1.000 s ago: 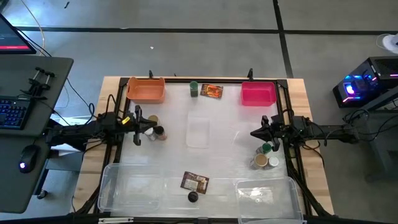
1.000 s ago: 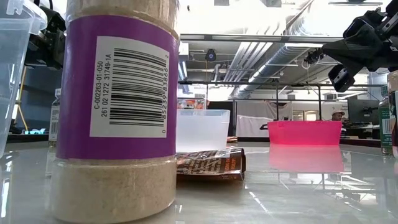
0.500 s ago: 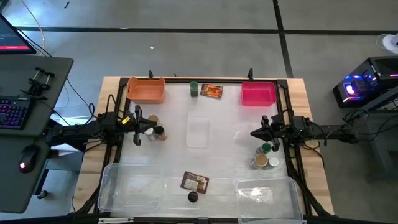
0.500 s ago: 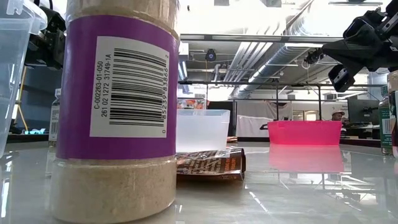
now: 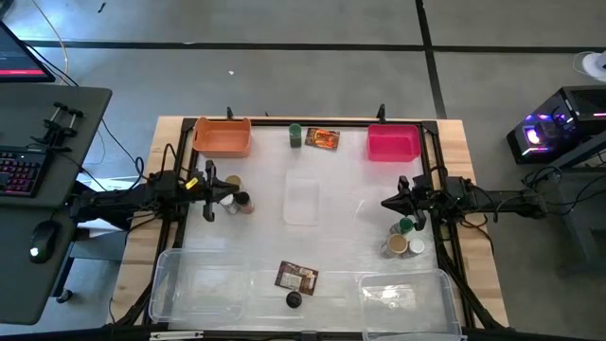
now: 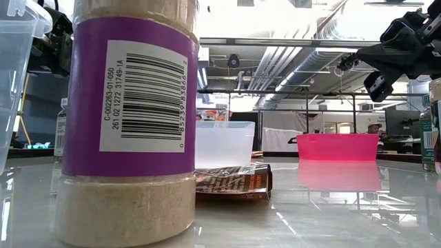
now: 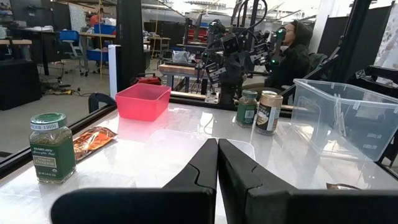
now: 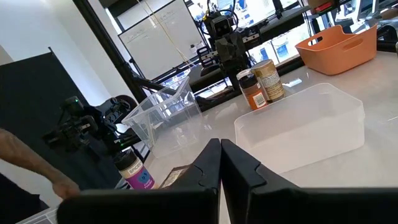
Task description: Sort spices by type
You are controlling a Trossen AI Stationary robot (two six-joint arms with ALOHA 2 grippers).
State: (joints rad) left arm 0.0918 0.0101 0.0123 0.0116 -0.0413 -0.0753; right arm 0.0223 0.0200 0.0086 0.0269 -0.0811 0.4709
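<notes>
Left gripper [image 5: 210,186]: at the table's 9 o'clock edge, fingers pressed together, empty; in its own wrist view [image 7: 217,163] the two dark fingers meet.
Right gripper [image 5: 390,203]: at the 3 o'clock edge, fingers closed, empty; same in its own view [image 8: 220,163].
Jars by left gripper [image 5: 237,196]: two, just at its 3 o'clock.
Jars by right gripper [image 5: 405,240]: a small cluster at its 5 o'clock, one green-lidded.
Green-lidded jar [image 5: 295,135]: at the table's 12 o'clock, upright, just beside the orange packet [image 5: 323,139].
Brown packet [image 5: 296,277]: at 6 o'clock, lying flat.
Black-lidded jar [image 5: 294,300]: just at 6 o'clock of that packet; it fills the low view [image 6: 127,124] with a purple label.
Orange bin [image 5: 222,137]: 11 o'clock corner.
Pink bin [image 5: 393,143]: 1 o'clock corner.
Clear tray [image 5: 302,201]: table centre.
</notes>
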